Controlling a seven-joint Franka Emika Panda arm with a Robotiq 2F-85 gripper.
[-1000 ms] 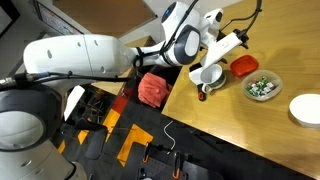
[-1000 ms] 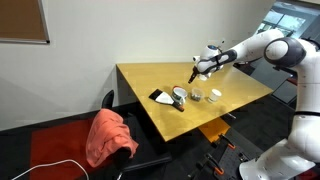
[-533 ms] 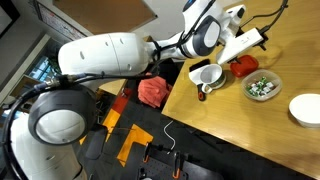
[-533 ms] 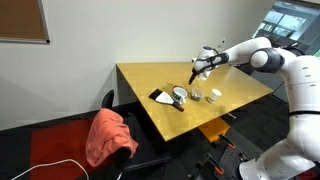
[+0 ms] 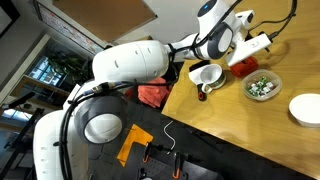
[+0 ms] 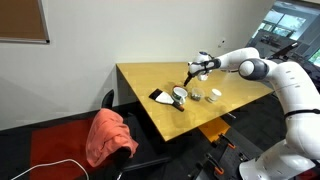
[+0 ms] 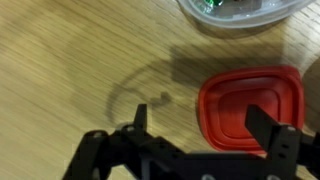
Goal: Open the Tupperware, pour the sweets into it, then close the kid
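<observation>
Fingers [image 7: 265, 128]: spread as wide as they go, nothing in them, hanging just above the table [image 7: 70, 60].
Red lid [image 7: 240, 100]: lay flat on the table, off to the right side of the wrist view, so one finger was over it and the other over bare wood.
Tupperware [image 7: 240, 12]: just past the lid, near it but apart, sweets [image 5: 263, 86] already inside.
My guess: slide sideways to centre on the lid before grabbing.
</observation>
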